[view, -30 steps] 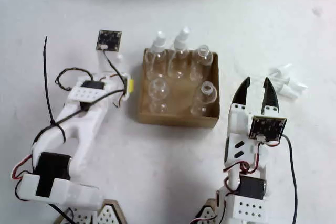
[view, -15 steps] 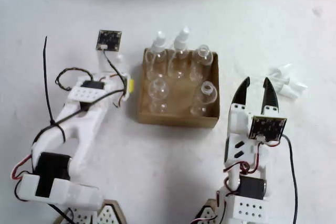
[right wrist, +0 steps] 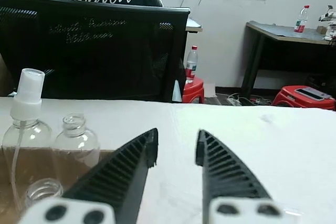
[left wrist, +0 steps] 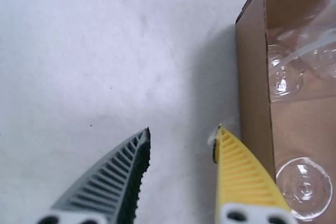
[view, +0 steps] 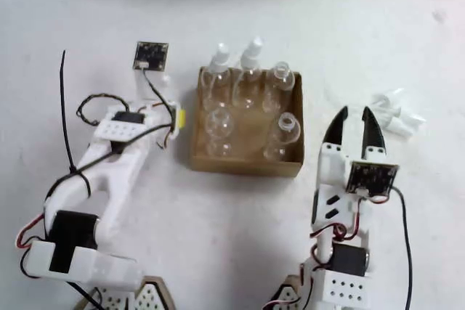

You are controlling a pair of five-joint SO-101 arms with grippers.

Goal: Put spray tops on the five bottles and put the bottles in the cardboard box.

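White bench point(view: 87, 19) right across, and mid-bench sits the brown cardboard box point(view: 247, 166), five clear round-bodied bottles point(view: 218, 123) upright inside it. Two at the back wear white spray tops point(view: 252, 47); three necks stand bare. Now the key bit: the loose spray tops point(view: 396, 114) lie flat on the bench in a small white heap, off to the right of the right tool point(view: 354, 112), on the side away from the box, long axes roughly crosswise to its ribbed black jaws. That tool is spread and empty, and its arm is clearly the nearer. Left tool point(left wrist: 182, 128), one jaw grey, one yellow, is spread too, holding nothing, just beside the box's outer wall.
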